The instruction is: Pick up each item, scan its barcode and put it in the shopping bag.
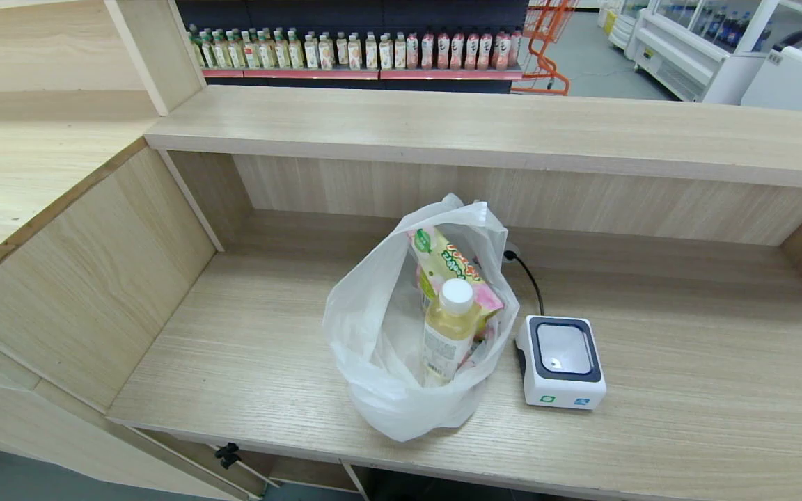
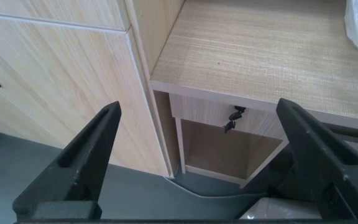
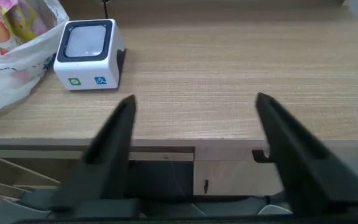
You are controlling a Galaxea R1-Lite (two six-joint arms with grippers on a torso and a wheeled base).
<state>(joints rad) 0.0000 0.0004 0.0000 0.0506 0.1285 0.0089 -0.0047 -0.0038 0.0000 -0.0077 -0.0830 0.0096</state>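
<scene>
Plainly, left gripper (image 2: pixel 197 158) and right gripper (image 3: pixel 194 152) gape wide, empty. Shopping bag (image 1: pixel 366 334), at scanner's (image 1: pixel 561 362) nine o'clock, half hides a bottle (image 1: pixel 447 330).

A pale wood-grain counter (image 1: pixel 686 403) spans the head view; a raised ledge (image 1: pixel 512 129) runs along its far side at 12 o'clock; beyond it stands a store shelf (image 1: pixel 359 72) lined with drink bottles (image 1: pixel 356 50); an orange trolley (image 1: pixel 547 56) at 1 o'clock; white display coolers (image 1: pixel 679 56) at 2 o'clock; a black key (image 1: pixel 227 456) hangs below the counter's near edge at 7 o'clock.
</scene>
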